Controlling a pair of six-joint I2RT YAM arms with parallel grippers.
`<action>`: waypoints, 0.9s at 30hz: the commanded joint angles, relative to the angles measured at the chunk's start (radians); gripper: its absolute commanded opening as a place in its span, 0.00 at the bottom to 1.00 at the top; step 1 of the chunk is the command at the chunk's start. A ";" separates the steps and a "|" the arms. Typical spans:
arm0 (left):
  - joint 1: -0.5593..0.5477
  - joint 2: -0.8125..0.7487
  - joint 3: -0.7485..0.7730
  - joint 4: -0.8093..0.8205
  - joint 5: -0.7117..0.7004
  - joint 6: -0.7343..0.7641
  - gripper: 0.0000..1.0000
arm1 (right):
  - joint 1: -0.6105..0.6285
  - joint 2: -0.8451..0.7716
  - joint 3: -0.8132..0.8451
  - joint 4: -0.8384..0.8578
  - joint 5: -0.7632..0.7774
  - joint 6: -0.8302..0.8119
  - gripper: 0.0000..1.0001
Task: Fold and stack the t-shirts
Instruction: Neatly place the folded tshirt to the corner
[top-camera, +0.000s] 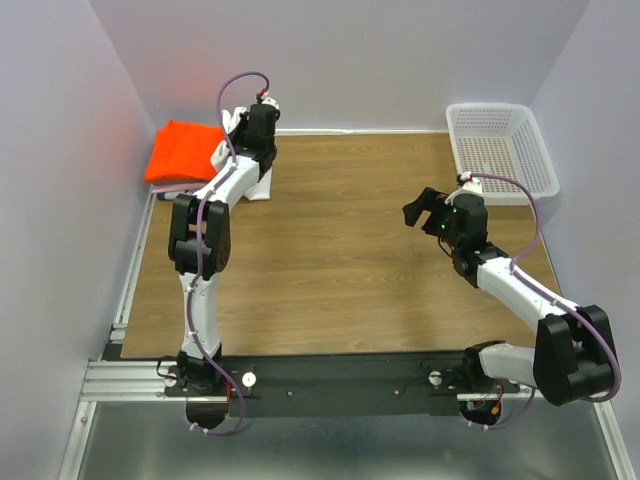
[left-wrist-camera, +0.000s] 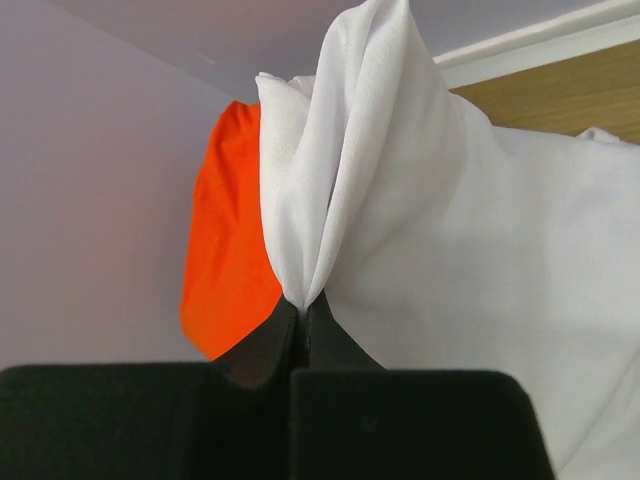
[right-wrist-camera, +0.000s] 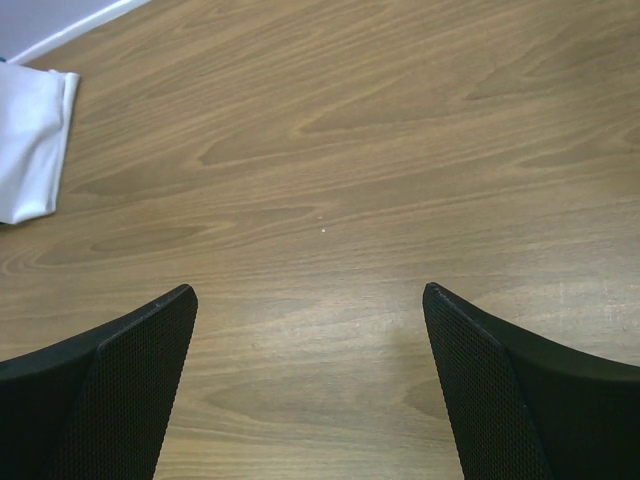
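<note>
The left gripper (left-wrist-camera: 303, 308) is clamped on a pinched ridge of the white t-shirt (left-wrist-camera: 450, 230) at the far-left corner of the desk (top-camera: 330, 240), beside the folded orange t-shirt (top-camera: 182, 150). The right gripper (right-wrist-camera: 308, 292) hangs wide apart, holding nothing. Risk: the thin pinch may slip, or dragged cloth may disturb the orange fold.

Nothing readable is showing in any view, with the white shirt (left-wrist-camera: 480, 250), orange shirt (top-camera: 180, 150) and basket (top-camera: 487, 107) appearing unmarked, though small print may be escaping the top view.
</note>
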 joint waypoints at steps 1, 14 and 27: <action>0.023 -0.030 0.069 0.048 -0.039 0.019 0.00 | -0.003 0.024 0.036 -0.018 0.043 -0.017 1.00; 0.040 -0.142 0.056 0.071 0.007 -0.010 0.00 | -0.004 0.014 0.035 -0.033 0.072 -0.008 1.00; 0.038 -0.237 0.067 0.054 0.032 0.010 0.00 | -0.004 -0.001 0.033 -0.043 0.086 -0.008 1.00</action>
